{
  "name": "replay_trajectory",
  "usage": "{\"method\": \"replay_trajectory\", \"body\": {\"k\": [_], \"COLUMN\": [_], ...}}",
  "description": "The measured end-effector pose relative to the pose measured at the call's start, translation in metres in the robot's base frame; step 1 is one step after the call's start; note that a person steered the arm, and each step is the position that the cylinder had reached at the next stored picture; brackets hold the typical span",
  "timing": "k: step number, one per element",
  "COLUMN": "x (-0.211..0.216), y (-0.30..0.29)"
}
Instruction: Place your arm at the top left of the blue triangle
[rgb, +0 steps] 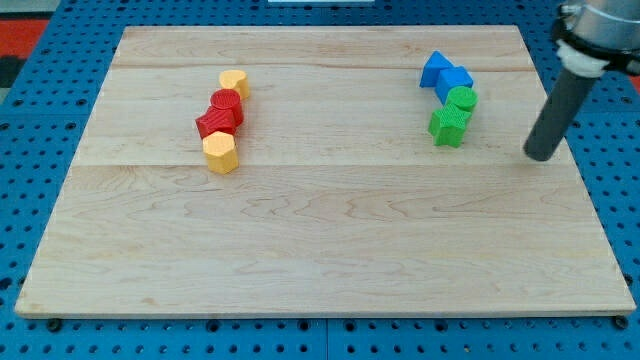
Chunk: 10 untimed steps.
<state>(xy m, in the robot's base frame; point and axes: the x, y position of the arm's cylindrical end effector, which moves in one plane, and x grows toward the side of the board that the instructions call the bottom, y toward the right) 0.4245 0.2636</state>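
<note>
Our tip (541, 156) sits at counter (330, 240) right side; bare rod, no jaws to part or close. Blue triangle (434, 69) lies up-left of tip, well apart, touching blue block (455, 82). Green blocks (452, 113) between triangle and our tip.

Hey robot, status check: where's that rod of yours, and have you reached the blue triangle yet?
My tip at the view's right, clear of all blocks. Blue triangle up-left of it, not yet reached. Green blocks sit between.
</note>
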Motion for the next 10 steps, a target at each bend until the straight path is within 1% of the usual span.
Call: {"method": "replay_trajectory", "body": {"k": [1, 2, 3, 4, 5, 6, 7, 8, 9, 10], "x": [-0.051, -0.112, -0.166, -0.190, -0.183, -0.173, -0.179, -0.192, -0.179, -0.170], "y": [0.019, 0.013, -0.037, -0.101, -0.154, -0.176, -0.176, -0.136, -0.101, -0.107]}}
